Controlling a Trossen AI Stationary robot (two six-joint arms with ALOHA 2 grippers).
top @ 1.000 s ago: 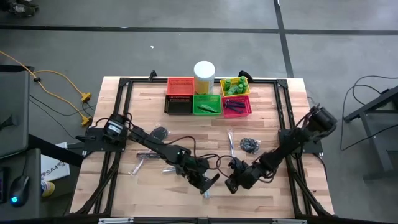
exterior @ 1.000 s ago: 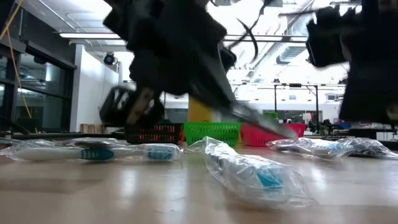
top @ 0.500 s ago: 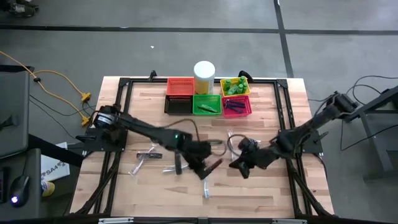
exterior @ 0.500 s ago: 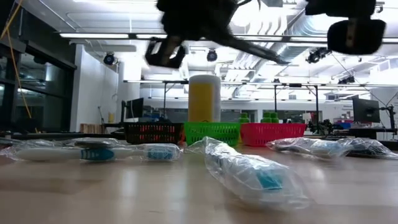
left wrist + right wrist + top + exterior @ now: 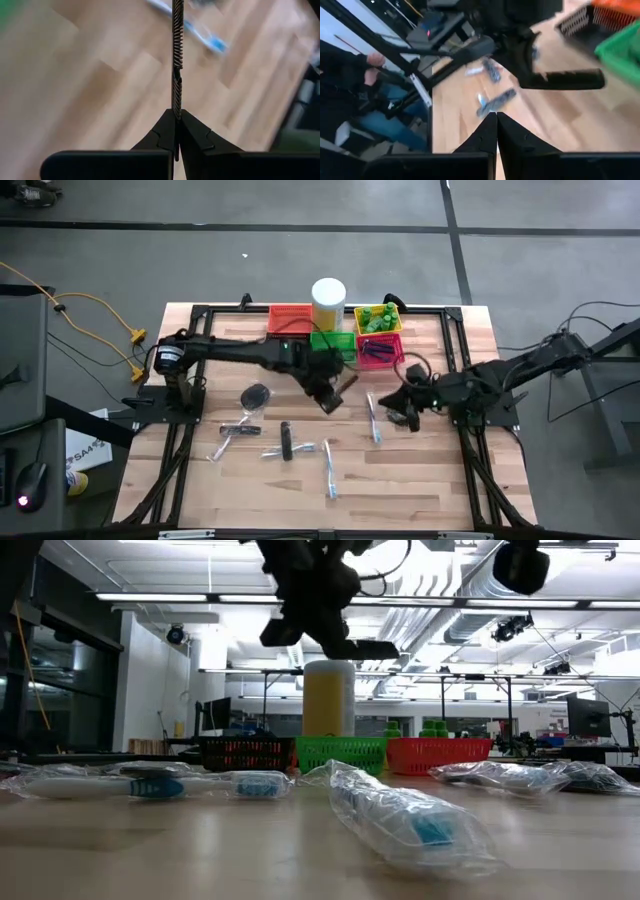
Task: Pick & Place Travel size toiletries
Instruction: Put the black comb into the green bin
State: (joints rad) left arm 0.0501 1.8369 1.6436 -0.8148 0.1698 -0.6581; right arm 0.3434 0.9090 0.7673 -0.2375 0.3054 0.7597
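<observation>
Table: pale wood planks, smooth, slightly glossy. Toothbrushes: crinkled clear glossy plastic wrap. Baskets: perforated plastic mesh. Left gripper fingers: matt black plastic, clamping a ridged black stick.

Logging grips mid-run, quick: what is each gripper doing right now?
Left gripper: shut on a thin black stick, raised near the green basket.
Right gripper: shut, nothing seen between its fingers.

From where I stand, no writing can be read anywhere on the table. Nothing on it carries a label, brand or number I can make out.
</observation>
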